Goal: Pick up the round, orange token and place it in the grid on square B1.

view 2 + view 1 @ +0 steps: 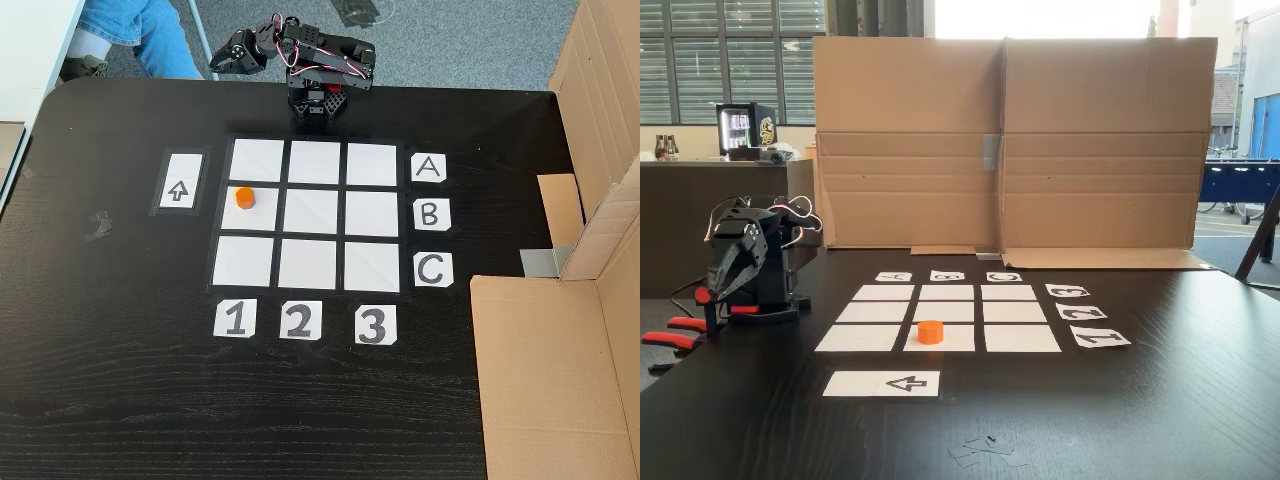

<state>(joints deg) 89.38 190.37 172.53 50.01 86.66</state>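
Where unobstructed: token (245, 197), arrow strip (180, 182) alongside.

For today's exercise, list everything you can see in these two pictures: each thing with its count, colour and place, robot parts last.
token: one, orange, on the B1 square of the grid.
grid squares: nine, white, table centre.
labels: six, white; A B C and 1 2 3 along two sides of the grid.
arrow strip: one, white, beside the grid's row 1.
cardboard: brown, upright at one table edge.
table: one, black.
person's legs: blue jeans, behind the table.
clamps: red handles, table edge by the arm.
arm: one, black, folded at the table edge.
gripper: closed.
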